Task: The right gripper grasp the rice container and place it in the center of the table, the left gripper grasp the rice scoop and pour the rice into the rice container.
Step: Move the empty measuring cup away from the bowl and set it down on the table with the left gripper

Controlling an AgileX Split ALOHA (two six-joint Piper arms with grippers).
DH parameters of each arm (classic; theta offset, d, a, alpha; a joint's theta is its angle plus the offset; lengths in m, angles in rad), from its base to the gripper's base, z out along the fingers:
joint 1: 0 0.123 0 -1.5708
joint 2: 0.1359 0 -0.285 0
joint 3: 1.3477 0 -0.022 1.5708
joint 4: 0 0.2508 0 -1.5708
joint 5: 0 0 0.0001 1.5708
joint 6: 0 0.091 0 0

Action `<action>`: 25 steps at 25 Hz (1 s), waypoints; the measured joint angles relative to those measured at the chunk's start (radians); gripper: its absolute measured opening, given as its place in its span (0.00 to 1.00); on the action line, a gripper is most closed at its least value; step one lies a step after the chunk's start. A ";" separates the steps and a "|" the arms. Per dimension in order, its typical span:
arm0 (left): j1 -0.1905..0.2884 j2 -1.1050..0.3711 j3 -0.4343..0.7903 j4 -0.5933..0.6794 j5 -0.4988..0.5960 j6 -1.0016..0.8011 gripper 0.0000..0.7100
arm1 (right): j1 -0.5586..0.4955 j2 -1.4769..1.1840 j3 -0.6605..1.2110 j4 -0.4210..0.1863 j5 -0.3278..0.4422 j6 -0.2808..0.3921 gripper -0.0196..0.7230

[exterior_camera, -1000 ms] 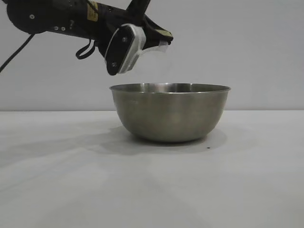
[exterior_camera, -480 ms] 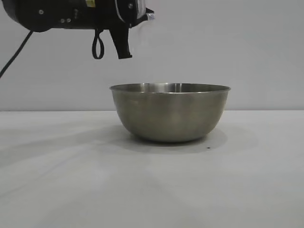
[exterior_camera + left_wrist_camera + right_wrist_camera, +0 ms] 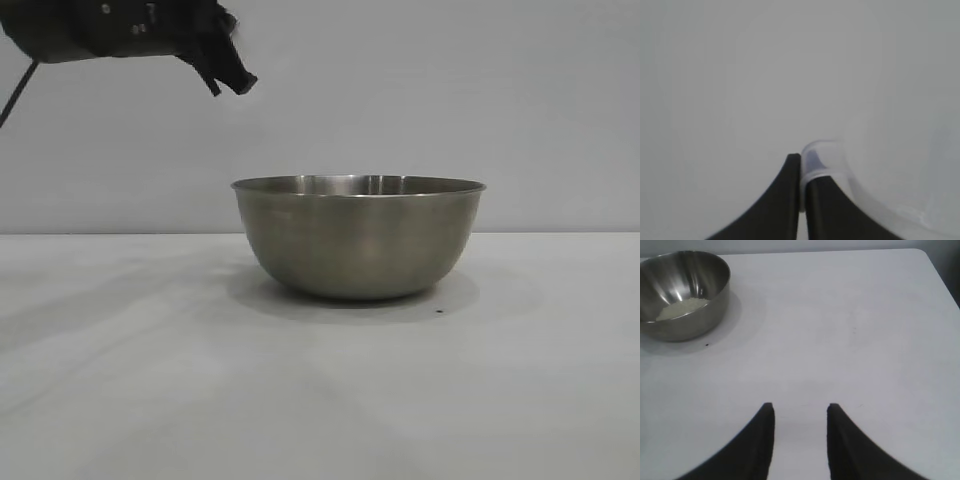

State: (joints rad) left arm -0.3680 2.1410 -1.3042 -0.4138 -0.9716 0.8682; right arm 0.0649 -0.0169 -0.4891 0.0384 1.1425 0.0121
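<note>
The rice container point(image 3: 360, 240), a big steel bowl, stands upright in the middle of the white table point(image 3: 150, 380). In the right wrist view the rice container point(image 3: 685, 295) holds a low heap of off-white rice point(image 3: 682, 307). My left gripper point(image 3: 232, 75) hangs high, up and to the left of the bowl. In its wrist view the left gripper point(image 3: 801, 170) is shut on the loop handle of the translucent rice scoop point(image 3: 890, 190); the scoop's inside is hidden. My right gripper point(image 3: 799, 412) stands open over bare table point(image 3: 865, 315), well away from the bowl, with nothing between its fingers.
A tiny dark speck point(image 3: 438, 311) lies on the table beside the bowl's foot. A plain grey wall stands behind the table. The table's corner point(image 3: 920, 252) and far edge show in the right wrist view.
The left arm has swung up and to the left, away from above the bowl's rim, where it held the scoop tipped. The bowl and the right gripper have not moved.
</note>
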 joint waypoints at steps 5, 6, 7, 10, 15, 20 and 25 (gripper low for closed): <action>0.000 0.000 0.000 -0.142 0.109 -0.035 0.00 | 0.000 0.000 0.000 0.000 0.000 0.000 0.37; 0.000 0.000 0.000 -0.160 0.129 -0.038 0.00 | 0.000 0.000 0.000 0.000 0.000 0.000 0.37; 0.000 0.000 0.000 -0.182 0.157 -0.039 0.00 | 0.000 0.000 0.000 0.000 0.000 0.000 0.37; 0.016 0.000 0.000 -0.224 0.238 -0.069 0.00 | 0.000 0.000 0.000 0.000 0.000 0.000 0.37; 0.062 0.000 0.000 -0.241 0.374 -0.140 0.00 | 0.000 0.000 0.000 0.000 0.000 0.000 0.37; 0.088 0.000 0.021 -0.223 0.439 -0.176 0.00 | 0.000 0.000 0.000 0.000 0.000 0.000 0.37; 0.089 0.000 0.109 -0.146 0.425 -0.276 0.00 | 0.000 0.000 0.000 0.000 0.000 0.000 0.37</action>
State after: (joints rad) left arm -0.2786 2.1410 -1.1954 -0.5597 -0.5466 0.5924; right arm 0.0649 -0.0169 -0.4891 0.0384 1.1425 0.0121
